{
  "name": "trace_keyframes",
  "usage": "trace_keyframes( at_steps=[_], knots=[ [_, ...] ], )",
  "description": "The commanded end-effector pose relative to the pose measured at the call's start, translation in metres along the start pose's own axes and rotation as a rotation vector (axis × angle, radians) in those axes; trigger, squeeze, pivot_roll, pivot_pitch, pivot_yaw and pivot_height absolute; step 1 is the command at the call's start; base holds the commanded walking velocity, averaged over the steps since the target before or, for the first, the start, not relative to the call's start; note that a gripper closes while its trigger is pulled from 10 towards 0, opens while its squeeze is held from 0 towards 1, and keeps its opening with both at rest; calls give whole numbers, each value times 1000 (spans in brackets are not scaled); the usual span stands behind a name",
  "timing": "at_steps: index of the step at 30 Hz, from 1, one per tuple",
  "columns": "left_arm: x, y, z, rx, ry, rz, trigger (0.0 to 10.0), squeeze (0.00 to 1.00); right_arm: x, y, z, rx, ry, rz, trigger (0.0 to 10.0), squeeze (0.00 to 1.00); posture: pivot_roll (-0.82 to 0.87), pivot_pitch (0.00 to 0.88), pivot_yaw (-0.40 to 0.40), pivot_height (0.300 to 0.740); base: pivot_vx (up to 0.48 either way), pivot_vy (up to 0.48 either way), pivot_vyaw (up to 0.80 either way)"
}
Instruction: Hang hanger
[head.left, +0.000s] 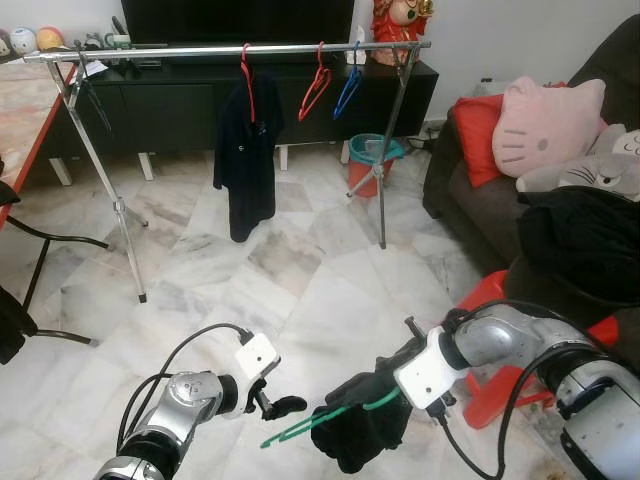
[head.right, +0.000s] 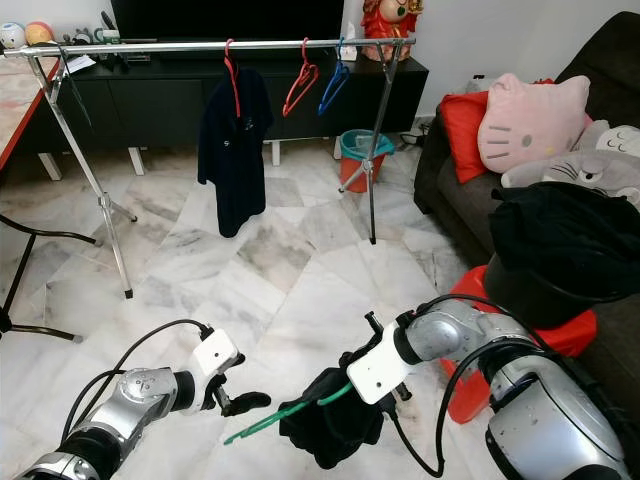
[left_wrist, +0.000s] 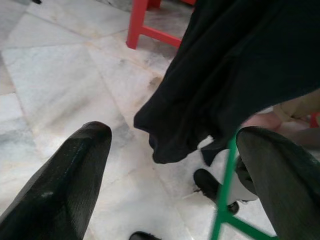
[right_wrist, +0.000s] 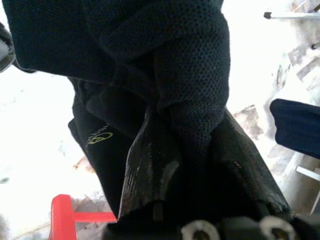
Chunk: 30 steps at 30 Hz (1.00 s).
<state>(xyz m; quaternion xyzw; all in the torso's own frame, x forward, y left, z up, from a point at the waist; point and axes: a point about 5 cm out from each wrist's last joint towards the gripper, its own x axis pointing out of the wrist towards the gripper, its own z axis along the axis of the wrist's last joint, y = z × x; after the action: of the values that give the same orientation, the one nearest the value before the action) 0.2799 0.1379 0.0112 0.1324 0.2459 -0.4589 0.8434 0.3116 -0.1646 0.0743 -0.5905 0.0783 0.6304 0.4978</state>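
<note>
A green hanger (head.left: 330, 415) carrying a black garment (head.left: 362, 430) hangs low over the marble floor. My right gripper (right_wrist: 195, 135) is shut on it, with fabric bunched between its fingers (right_wrist: 150, 170). My left gripper (head.left: 277, 402) stands open near the hanger's free end, apart from it. In the left wrist view the green hanger (left_wrist: 225, 200) passes beside one finger (left_wrist: 280, 180), under the black garment (left_wrist: 235, 65). Far ahead stands a silver clothes rail (head.left: 230, 50) with a red hanger bearing a dark garment (head.left: 245, 150), a bare red hanger (head.left: 315, 85) and a blue hanger (head.left: 348, 85).
A dark sofa (head.left: 470, 200) with a pink cushion (head.left: 548, 125) is on the right, and a red stool (head.left: 500, 385) sits by my right arm. A teal bin (head.left: 365, 160) stands behind the rail's right leg. A black cabinet (head.left: 170, 100) is at the back, and a table edge (head.left: 25, 150) on the left.
</note>
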Motion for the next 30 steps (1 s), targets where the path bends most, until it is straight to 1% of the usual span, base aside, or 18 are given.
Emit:
trace_keyframes(
  at_steps=[1,3,5,7,14,17,22,28,29,30],
  knots=[
    [3,-1,4,25,7,-32,10000,0,-4,-12,-1,-8,22,-40,0,0,82,0,-117,740,0,0,0],
    [4,-2,4,21,4,-45,10000,0,-3,-13,-1,5,24,-51,0,0,82,0,-117,740,0,0,0],
    [5,0,6,20,3,-24,10000,0,2,-17,-2,52,49,-89,0,0,85,0,-117,740,0,0,0],
    [5,2,6,14,2,6,10000,0,5,-17,1,83,24,-97,0,0,85,0,-117,740,0,0,0],
    [5,4,7,-4,-11,31,10000,0,10,-15,6,87,-9,-102,0,0,85,0,-111,740,0,0,0],
    [6,4,6,-24,-26,50,10000,0,10,-16,9,103,-50,-92,0,0,79,0,-110,740,0,0,0],
    [8,3,6,-55,-44,55,10000,0,9,-18,14,91,-94,-85,0,0,80,0,-120,740,0,0,0],
    [8,2,4,-63,-36,51,10000,0,8,-21,14,85,-94,-78,0,0,80,0,-126,740,0,0,0],
    [8,1,3,-63,-32,51,8510,0,7,-21,14,84,-95,-77,0,0,80,0,-126,740,0,0,0],
    [8,1,3,-63,-32,51,8510,0,7,-21,14,84,-95,-77,0,0,80,0,-126,740,0,0,0]
  ],
)
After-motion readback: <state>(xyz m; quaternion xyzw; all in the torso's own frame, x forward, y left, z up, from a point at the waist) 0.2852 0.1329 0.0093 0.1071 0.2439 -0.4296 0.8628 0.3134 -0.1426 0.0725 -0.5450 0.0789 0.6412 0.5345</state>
